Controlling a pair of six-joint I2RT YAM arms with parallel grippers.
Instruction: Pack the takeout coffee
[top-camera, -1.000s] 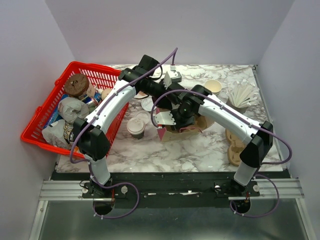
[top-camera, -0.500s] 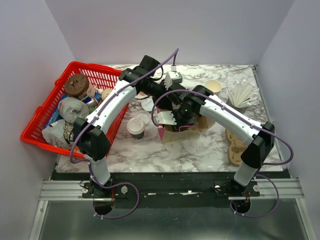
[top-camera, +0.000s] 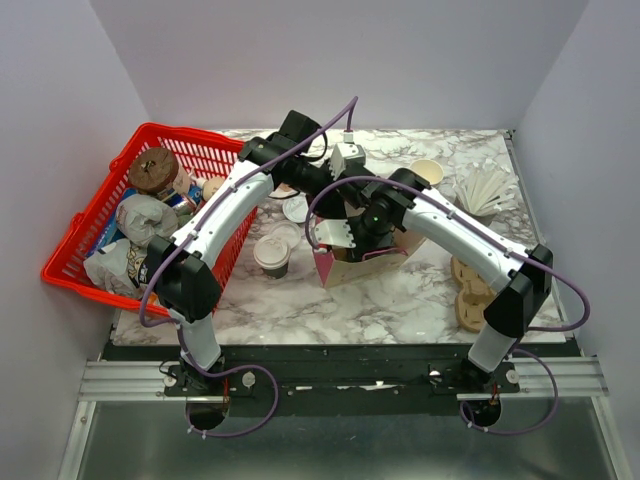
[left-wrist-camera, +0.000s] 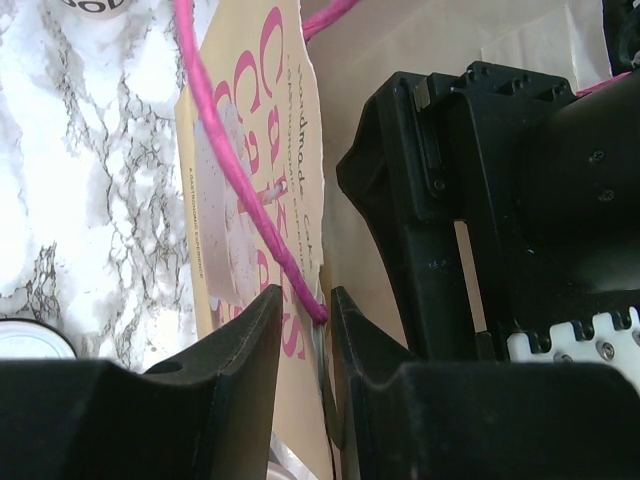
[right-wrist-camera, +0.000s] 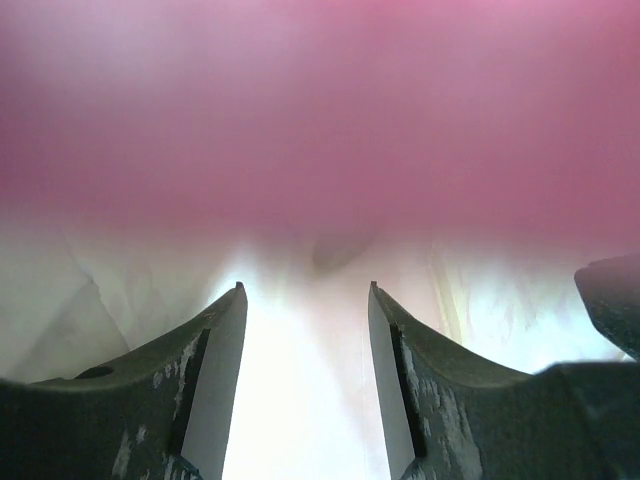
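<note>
The takeout coffee (top-camera: 272, 252), a small cup with a white lid, stands on the marble table just left of a tan paper bag (top-camera: 352, 262) printed in pink. My left gripper (left-wrist-camera: 305, 292) is shut on the bag's (left-wrist-camera: 255, 200) upper edge, right where the pink cord handle (left-wrist-camera: 235, 165) meets it. My right gripper (right-wrist-camera: 305, 287) reaches down into the bag's mouth with its jaws open and nothing between them; only blurred pink and white bag lining shows around it. From above, both wrists crowd over the bag, and the right gripper (top-camera: 345, 235) is partly hidden.
A red basket (top-camera: 80, 235) full of wrapped items sits at the left edge. Loose white lids (top-camera: 295, 208) lie behind the coffee. A plain cream cup (top-camera: 427, 173), a grey cup of white sticks (top-camera: 487, 190) and brown cup carriers (top-camera: 470, 295) stand on the right.
The right gripper's jaws have spread wider inside the bag, and its wrist has shifted slightly toward the back. The left gripper keeps its hold on the bag's edge.
</note>
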